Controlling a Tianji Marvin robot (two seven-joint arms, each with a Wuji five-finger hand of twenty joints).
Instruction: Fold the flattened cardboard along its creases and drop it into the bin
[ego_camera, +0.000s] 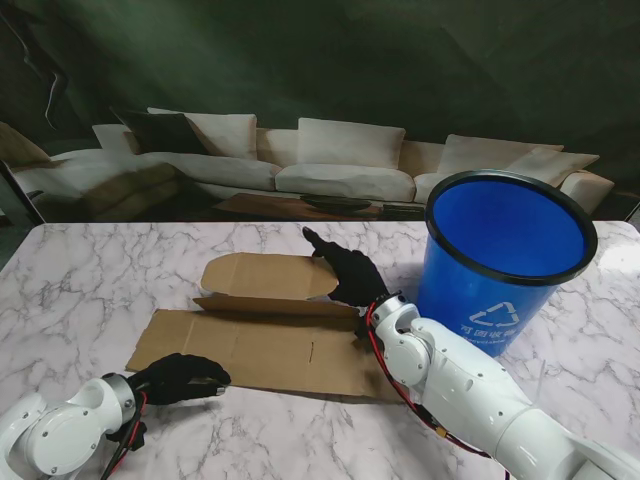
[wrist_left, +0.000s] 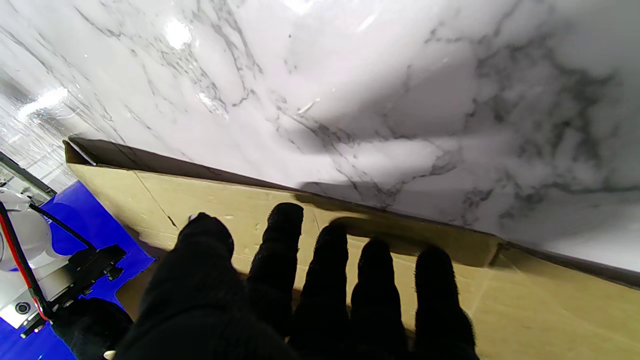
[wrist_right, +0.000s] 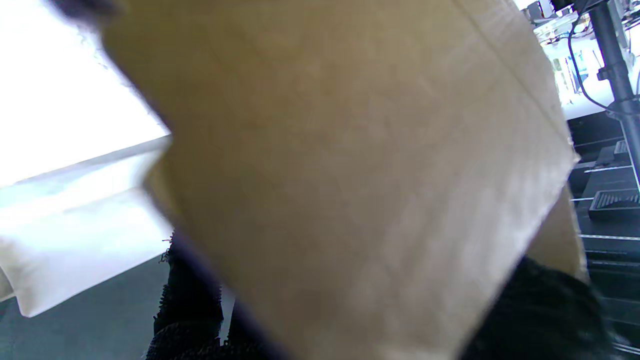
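The stand view shows our marble table (ego_camera: 90, 270) with the largest task item, the blue bin (ego_camera: 505, 262), standing upright at our right, its mouth open and, as far as we can see into it, holding nothing. Next in size is the flattened cardboard (ego_camera: 270, 350), lying in the middle of the table just left of the bin. Its main panel is flat on the marble, while the far flap (ego_camera: 268, 276) is raised off the table along a crease.

Our right hand (ego_camera: 345, 272) is at that raised flap. The right wrist view is filled with cardboard close against the camera, with dark fingers (wrist_right: 190, 295) showing on either side of it, so we judge that the hand is gripping the flap and lifting it, though the exact contact is blurred.

Our left hand (ego_camera: 180, 377) lies flat on the near left part of the panel. In the left wrist view the fingers (wrist_left: 282, 250) are extended and slightly spread on the board, pressing it down without grasping anything.

We judge the task to be in its early part: one fold is begun and not yet pressed over. The remaining creases are unfolded, and the cardboard is not yet in the bin.
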